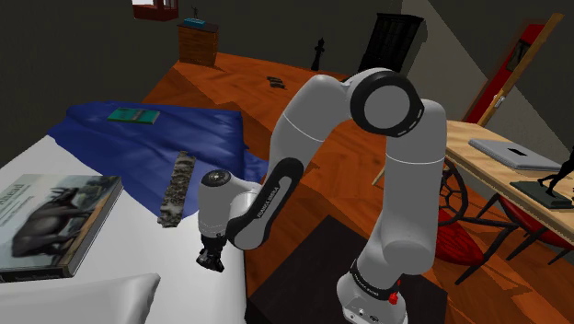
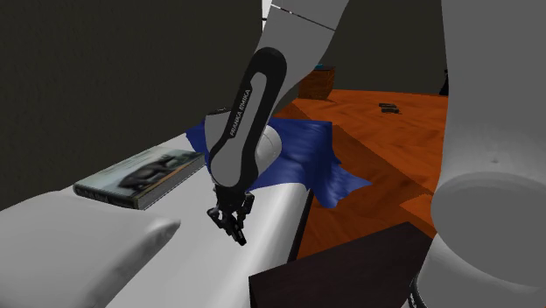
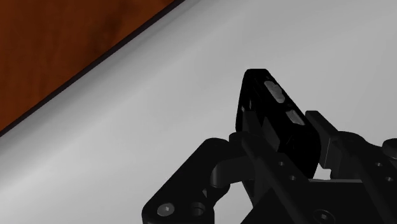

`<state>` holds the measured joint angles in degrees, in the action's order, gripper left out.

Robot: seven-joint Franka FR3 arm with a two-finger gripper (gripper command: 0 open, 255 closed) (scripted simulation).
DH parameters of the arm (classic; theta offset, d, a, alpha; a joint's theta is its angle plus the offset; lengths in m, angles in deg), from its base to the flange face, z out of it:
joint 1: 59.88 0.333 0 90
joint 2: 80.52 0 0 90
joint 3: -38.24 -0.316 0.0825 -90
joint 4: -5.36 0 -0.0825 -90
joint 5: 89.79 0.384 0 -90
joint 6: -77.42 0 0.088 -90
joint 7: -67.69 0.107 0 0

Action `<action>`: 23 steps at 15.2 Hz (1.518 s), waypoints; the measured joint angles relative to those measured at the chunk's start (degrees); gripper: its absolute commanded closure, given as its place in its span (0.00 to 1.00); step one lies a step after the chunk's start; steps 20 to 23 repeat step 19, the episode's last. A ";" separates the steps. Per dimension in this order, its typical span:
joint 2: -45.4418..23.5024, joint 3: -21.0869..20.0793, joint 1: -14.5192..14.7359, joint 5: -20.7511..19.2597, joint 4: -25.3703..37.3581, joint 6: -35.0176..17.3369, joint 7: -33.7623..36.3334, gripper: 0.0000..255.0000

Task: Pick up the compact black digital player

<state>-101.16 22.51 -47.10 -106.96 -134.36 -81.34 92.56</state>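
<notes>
Gripper (image 3: 284, 130) clamped on a small black player (image 3: 266, 95), fingers (image 3: 323, 137) tight against both its sides. The player's tip sticks out past the fingertips, with two grey buttons on its face. Pale grey bed (image 3: 146, 127) behind. Brown wood floor (image 3: 57, 44) past the bed's dark edge.
</notes>
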 measured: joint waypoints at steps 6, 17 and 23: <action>1.52 -1.04 -0.68 1.21 -0.51 1.19 -0.87 1.00; 10.70 -5.53 -3.78 8.81 -1.51 8.82 -6.51 1.00; 11.78 -5.91 -3.91 9.72 -1.43 9.87 -7.06 1.00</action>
